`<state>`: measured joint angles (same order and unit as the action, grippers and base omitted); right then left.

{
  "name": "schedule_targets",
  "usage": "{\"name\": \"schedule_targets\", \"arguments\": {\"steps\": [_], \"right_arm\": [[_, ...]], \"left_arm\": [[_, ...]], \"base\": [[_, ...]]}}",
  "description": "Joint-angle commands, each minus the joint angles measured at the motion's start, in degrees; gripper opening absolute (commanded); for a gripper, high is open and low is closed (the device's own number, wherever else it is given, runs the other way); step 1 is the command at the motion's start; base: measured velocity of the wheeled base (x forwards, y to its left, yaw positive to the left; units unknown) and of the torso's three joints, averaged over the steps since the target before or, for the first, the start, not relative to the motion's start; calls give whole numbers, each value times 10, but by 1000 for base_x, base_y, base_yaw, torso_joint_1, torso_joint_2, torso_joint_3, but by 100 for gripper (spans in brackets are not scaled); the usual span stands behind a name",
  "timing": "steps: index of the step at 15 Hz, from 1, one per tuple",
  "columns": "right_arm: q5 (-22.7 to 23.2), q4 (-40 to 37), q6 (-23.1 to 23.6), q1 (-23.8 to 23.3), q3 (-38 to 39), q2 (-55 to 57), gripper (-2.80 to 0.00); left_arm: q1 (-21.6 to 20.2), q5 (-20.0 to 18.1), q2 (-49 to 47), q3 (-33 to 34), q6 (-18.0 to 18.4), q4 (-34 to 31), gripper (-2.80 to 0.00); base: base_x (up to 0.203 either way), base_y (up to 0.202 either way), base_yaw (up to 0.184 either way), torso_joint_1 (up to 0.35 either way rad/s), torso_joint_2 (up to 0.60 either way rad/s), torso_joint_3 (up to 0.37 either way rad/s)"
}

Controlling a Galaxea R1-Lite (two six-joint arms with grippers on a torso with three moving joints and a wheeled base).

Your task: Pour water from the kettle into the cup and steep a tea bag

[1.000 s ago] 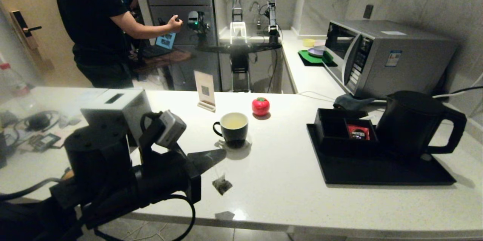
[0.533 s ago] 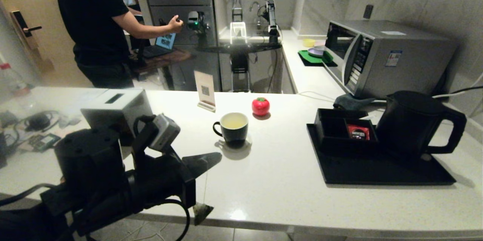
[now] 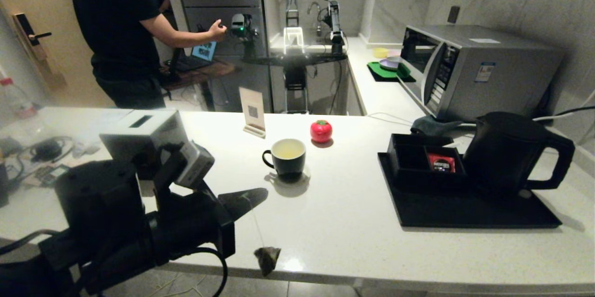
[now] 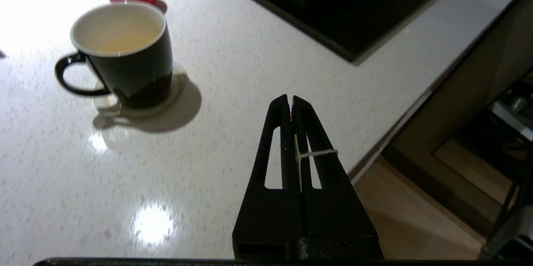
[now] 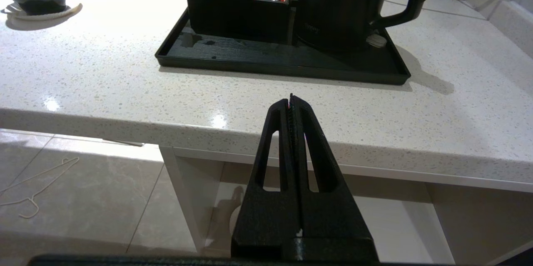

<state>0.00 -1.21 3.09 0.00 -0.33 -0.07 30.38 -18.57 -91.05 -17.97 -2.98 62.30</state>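
Microwave, red tomato-shaped ornament, perhaps ceramic.

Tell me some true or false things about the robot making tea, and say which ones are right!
1. The left gripper is shut on the tea bag string, and the tea bag dangles near the counter's front edge. True.
2. The tea bag is sitting inside the cup. False: it hangs in the air, apart from the cup.
3. The cup holds pale yellowish water. True.
4. The kettle is lifted over the cup. False: it stands on the black tray, beside the compartment box.
5. The right gripper holds the kettle handle. False: it is shut on nothing, by the counter edge.
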Motion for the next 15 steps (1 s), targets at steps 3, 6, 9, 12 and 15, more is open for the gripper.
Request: {"name": "schedule_targets", "arguments": {"steps": [3,6,9,12,15], "right_arm": [[0,0,1,0,0,1,-280],[0,0,1,0,0,1,-280],[0,0,1,0,0,1,-280],[0,0,1,0,0,1,-280],[0,0,1,0,0,1,-280]], "left_arm": [[-13,-2,23,15,-1,4,-280],[-25,-2,20,14,-3,4,-280],[-36,-2,12,16,-4,4,-280],[-37,-2,-2,1,-6,9,-280],[-45,-1,-32,-28,-3,48,-280]], "base": [[0,0,0,0,0,0],[0,0,0,0,0,0],[0,0,0,0,0,0],[0,0,0,0,0,0],[0,0,0,0,0,0]]}}
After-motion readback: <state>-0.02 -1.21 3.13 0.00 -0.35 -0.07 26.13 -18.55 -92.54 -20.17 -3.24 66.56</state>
